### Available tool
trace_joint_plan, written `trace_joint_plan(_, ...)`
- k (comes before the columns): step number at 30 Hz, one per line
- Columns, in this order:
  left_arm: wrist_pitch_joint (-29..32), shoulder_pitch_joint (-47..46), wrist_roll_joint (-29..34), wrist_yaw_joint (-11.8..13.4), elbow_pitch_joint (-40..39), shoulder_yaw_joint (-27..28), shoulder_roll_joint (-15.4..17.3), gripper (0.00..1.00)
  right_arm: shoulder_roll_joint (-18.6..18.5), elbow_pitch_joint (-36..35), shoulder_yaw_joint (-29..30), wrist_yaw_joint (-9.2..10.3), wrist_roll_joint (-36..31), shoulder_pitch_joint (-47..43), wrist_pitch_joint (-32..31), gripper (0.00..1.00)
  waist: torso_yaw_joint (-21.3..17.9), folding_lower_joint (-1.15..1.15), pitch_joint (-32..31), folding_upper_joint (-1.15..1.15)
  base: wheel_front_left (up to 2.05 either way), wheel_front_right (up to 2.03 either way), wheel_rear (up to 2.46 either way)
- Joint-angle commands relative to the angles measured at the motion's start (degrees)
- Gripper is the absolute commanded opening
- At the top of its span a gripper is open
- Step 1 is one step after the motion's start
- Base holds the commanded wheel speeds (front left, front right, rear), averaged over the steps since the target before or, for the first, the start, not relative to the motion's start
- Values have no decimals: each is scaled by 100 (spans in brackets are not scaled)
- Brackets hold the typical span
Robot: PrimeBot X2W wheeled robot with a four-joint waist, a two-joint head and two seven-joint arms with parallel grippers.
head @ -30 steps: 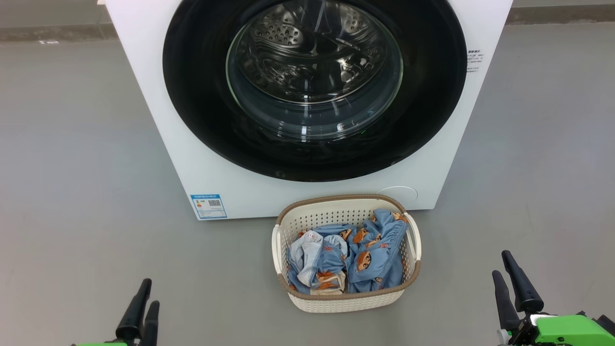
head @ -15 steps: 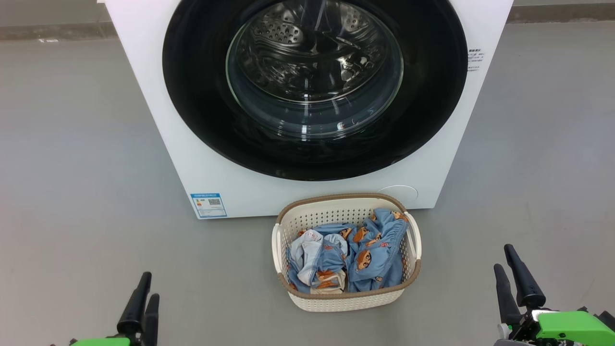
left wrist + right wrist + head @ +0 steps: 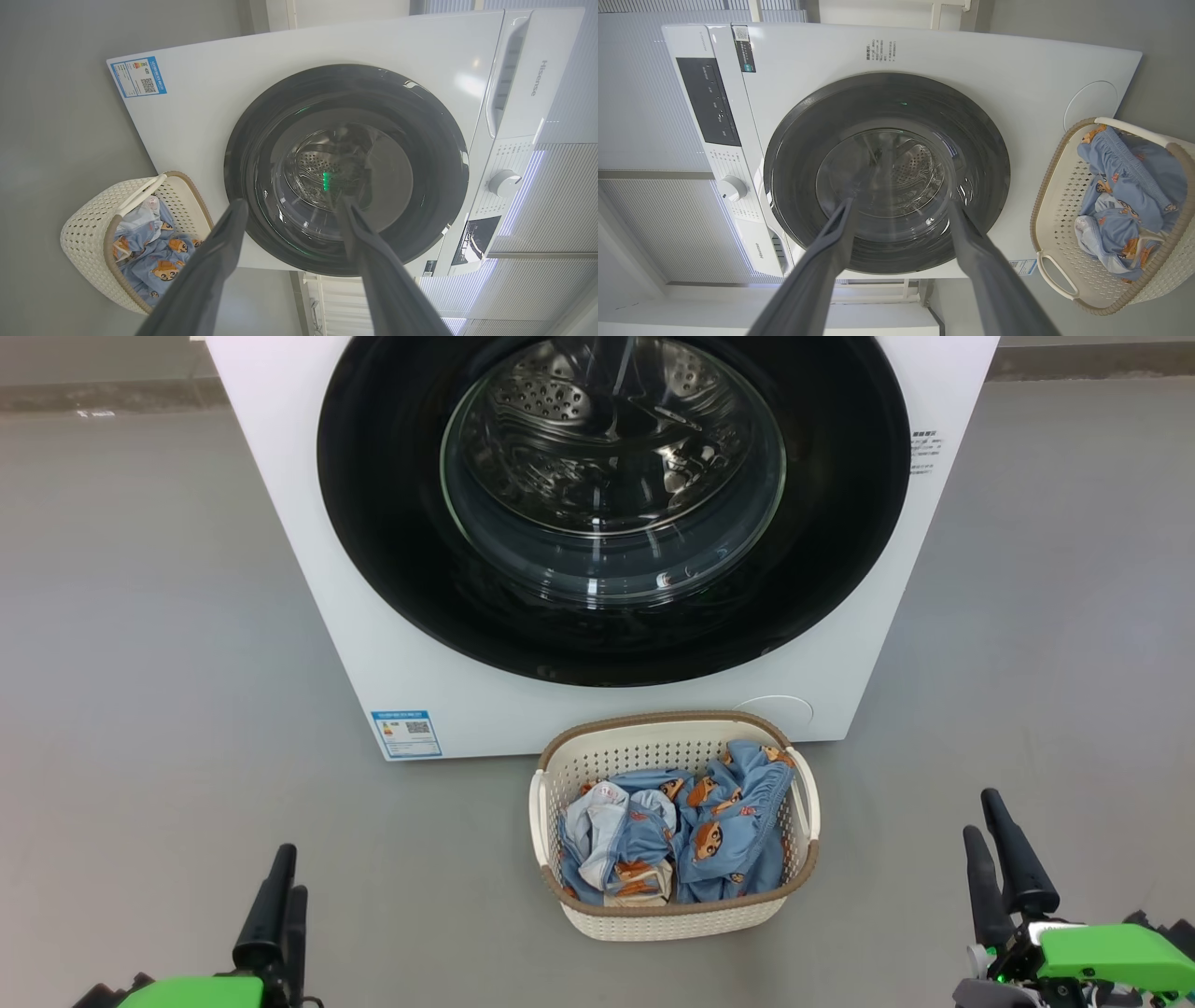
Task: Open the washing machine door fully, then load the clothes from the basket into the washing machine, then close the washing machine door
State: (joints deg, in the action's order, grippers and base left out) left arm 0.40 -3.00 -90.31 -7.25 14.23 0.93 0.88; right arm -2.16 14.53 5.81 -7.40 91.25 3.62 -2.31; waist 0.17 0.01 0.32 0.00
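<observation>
Flagging risks first: the big white front-loading washing machine (image 3: 420, 700) has its large round glossy black door with clear glass bowl window (image 3: 392, 523) shut flush. No handle or grip recess is readable on it, so a claw could skate off the slick rim or hit the glass. The small cream-white perforated plastic basket with brown woven-look rim (image 3: 653, 719) sits on the floor just in front of the machine, below the door. An arm reaching low could knock or shove it. The light blue clothes with orange-brown cartoon figures (image 3: 709, 821) lie bunched inside it and none are loaded.

The left claw (image 3: 290, 870) is in front of the machine toward its left, well apart from it, fingers spread and empty. The right claw (image 3: 980, 812) is in front toward the machine's right, also spread and empty.

Against the earlier frame, both claws sit higher in the head view, by about the same amount, edging toward the machine. The door, basket and clothes are unchanged.
</observation>
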Motion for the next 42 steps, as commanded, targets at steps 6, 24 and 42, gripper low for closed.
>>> trace_joint_plan(6,-141,-307,364,-12,-271,14,95,100,-178,-284,-259,-3,-279,334,219,100,5,-1,-9,0,0,0,0)
trace_joint_plan(24,-445,-373,1484,-15,-434,-103,117,100,-512,-251,-759,-4,-1632,506,642,100,-4,-1,-49,0,0,0,0)
trace_joint_plan(42,-749,-456,3686,-17,-500,-245,141,100,-649,-85,-982,-6,-3510,657,944,100,4,-1,-68,0,0,0,0)
